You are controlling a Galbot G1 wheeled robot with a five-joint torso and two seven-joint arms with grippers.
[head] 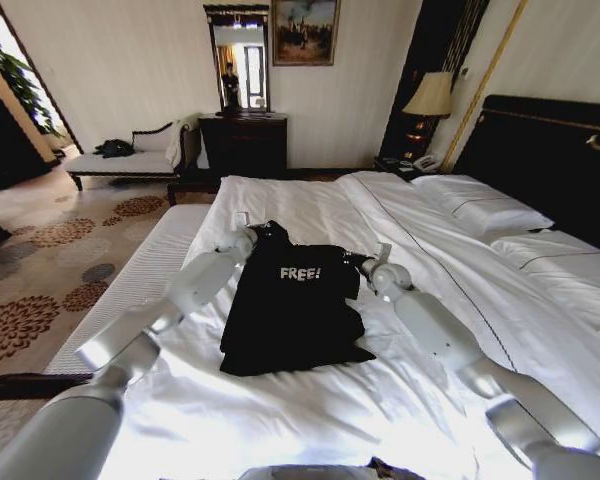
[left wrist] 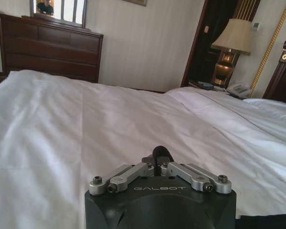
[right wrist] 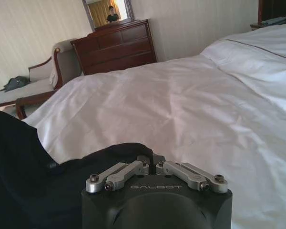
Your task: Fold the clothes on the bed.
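The black top (head: 292,312) lies on the white bed (head: 310,410), roughly in the middle of the mattress, with the white "FREE!" lettering facing up. Its lower part looks bunched and partly folded over itself.

Both arms reach forward over the bed to the far edge of the top. The left tool (head: 254,236) sits at the top's far left corner, by the shoulder; in the left wrist view, the left tool's fingers are drawn together on a small bit of black cloth (left wrist: 160,153) above the white sheet. The right tool (head: 365,264) sits at the far right corner, and in the right wrist view its fingers are likewise closed on a fold of the top (right wrist: 33,176), which spreads out beside it.

A dark dresser (head: 243,143) stands against the far wall, with a lamp (head: 429,97) beside the headboard.
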